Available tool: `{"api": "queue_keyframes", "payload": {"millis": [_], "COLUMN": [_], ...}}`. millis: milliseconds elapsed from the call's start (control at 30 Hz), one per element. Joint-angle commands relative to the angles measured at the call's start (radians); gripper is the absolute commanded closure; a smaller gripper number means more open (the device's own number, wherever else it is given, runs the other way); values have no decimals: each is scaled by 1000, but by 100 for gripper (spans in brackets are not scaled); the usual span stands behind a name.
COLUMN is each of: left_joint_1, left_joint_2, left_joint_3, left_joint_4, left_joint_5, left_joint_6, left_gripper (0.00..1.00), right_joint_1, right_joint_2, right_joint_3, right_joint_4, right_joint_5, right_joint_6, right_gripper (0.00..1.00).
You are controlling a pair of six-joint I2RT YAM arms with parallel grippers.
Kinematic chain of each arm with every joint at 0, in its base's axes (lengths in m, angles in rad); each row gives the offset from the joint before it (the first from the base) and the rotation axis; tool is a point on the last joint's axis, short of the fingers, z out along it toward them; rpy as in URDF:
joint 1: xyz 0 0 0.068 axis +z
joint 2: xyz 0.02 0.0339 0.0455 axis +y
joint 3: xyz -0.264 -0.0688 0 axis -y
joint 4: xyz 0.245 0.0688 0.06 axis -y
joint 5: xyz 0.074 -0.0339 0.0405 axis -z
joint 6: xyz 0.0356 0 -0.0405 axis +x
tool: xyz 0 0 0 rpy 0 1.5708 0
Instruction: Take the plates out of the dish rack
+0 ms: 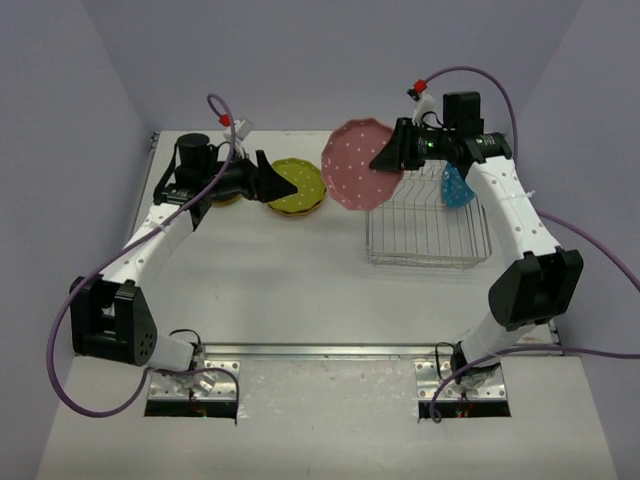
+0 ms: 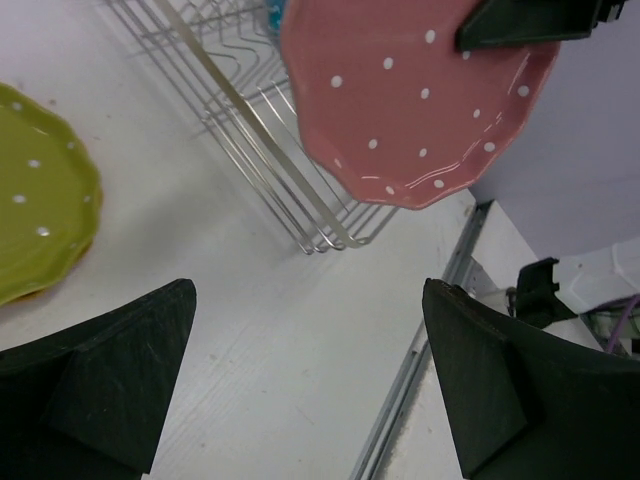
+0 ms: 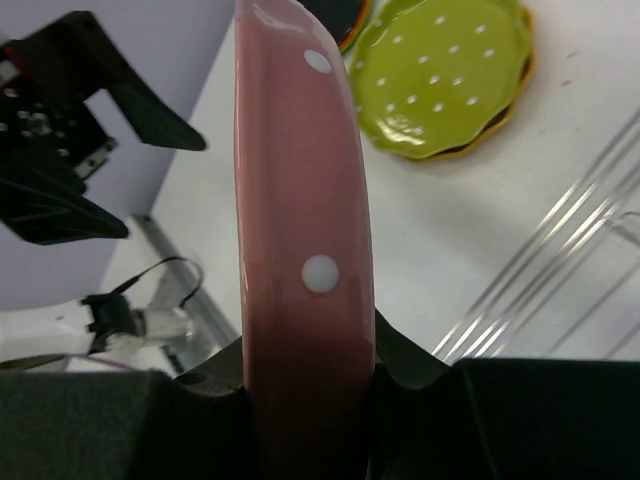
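The right gripper [image 1: 388, 160] is clamped on the rim of the pink plate [image 1: 358, 165], holding it upright above the dish rack [image 1: 425, 240] beneath its wrist. This looks like a handover, since the left gripper [image 2: 308, 292] faces the plate wide open and empty, with the lime green plate [image 2: 40, 190] beside it.

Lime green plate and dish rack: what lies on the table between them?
Only bare table, clearest in the left wrist view. In the top view the pink plate, held in the right hand, hangs over that gap.
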Motion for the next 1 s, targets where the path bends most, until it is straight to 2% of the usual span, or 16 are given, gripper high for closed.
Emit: {"api": "queue_keyframes", "payload": {"millis": [0,133,433,533,600,633,733,800,900,933,967], "left_joint_1": [-65,-65,-68,-75,-78,-77,-78,-78,-78,-77,-75], "left_joint_2": [47,92,133,137,140,142,142,144,150,154,156], "left_joint_3": [-12,7,-7,-22,-37,-42,-55,-56,-51,-48,-47], "left_joint_4": [38,59,310,360,370,383,406,430,448,450,453], "left_joint_5": [33,63,234,249,254,258,275,291,311,322,327], "left_joint_6": [-28,-72,-274,-309,-318,-323,-344,-367,-383,-391,-394], "left_gripper": [8,10,16,22,30,39,53,60,77,83,92], "right_joint_1": [1,18,109,126,142,145,152,151,152,152,149], "right_joint_2": [-46,-61,-36,-20,-4,-1,2,6,10,13,14], "right_joint_3": [-39,-84,-124,-122,-111,-105,-99,-98,-95,-90,-88], "right_joint_4": [273,320,330,342,353,350,346,344,328,319,309], "right_joint_5": [-310,-357,-392,-395,-401,-402,-396,-393,-375,-366,-357], "right_joint_6": [182,216,208,220,235,234,229,222,212,206,201], "right_gripper": [100,100,100,100,100,100,100,100,97,87,76]}}
